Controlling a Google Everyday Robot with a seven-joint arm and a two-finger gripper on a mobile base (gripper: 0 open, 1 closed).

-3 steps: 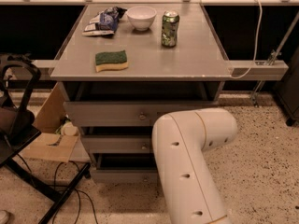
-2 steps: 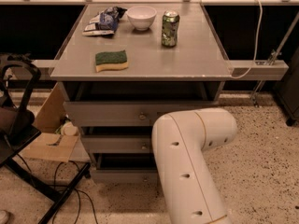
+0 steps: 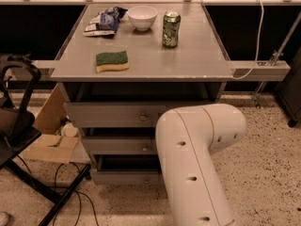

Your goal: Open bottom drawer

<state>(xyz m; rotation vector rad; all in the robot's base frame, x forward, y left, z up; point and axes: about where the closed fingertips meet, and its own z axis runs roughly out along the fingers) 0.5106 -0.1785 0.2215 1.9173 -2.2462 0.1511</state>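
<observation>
Bottom drawer [image 3: 123, 176] looks slightly open, so reaching seems in hand; the gripper, hidden behind the white arm [image 3: 197, 164] beside it, state untellable, next needs its centre knob [image 3: 146, 179].

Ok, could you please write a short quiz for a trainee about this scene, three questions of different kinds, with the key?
1. True or false: the sponge lies inside the bottom drawer.
2. What stands right of the white bowl? A) a mug B) a green can C) a bottle
3. Fill in: the claw is ___ in view; only the white arm shows.
Key: 1 false, it lies on the table; 2 B; 3 not.
</observation>
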